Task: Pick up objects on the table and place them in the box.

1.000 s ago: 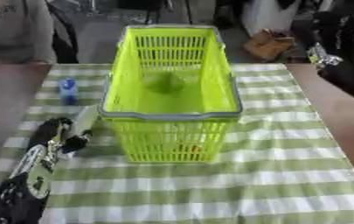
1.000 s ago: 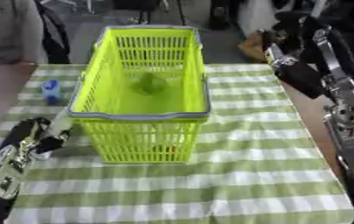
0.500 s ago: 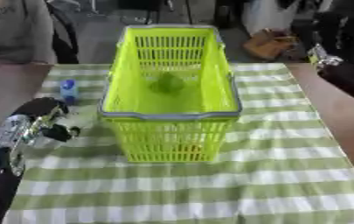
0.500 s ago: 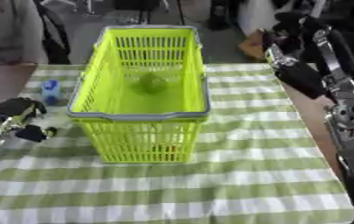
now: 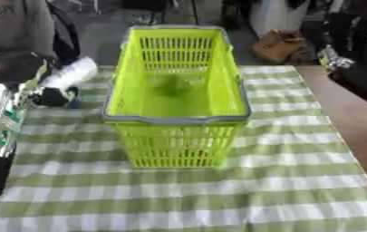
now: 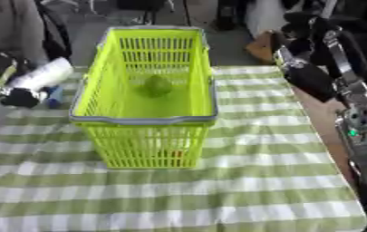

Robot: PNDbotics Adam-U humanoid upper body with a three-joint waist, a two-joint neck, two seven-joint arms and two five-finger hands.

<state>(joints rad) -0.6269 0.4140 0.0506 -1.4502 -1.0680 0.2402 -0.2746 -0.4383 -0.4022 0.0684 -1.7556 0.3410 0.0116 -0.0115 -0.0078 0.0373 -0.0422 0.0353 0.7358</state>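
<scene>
Your left hand (image 6: 16, 93), blurred and partly cut off left of the lime basket (image 5: 175, 118), has fingers curled round a white cylindrical obj (image 6: 40, 74) held beside the basket's left wall, w/ a green round item (image 6: 155, 86) inside; right hand (image 6: 297, 34) past the basket's far-right corner, fingers can't tell.

You're over a bench (image 5: 297, 181) covered in a green-and-white checked cloth (image 6: 242, 181); bare reddish-brown bench edge (image 5: 353, 122) shows on your right, past the cloth. Beyond the far edge there's grey floor (image 5: 99, 31), blurred. A brown bag (image 5: 275, 45) sits on that floor, far right of centre. Dark shapes crowd the top, too blurred for you to name. A person's grey sleeve (image 5: 8, 22) is at top left. Light is even, no hard shadows.
</scene>
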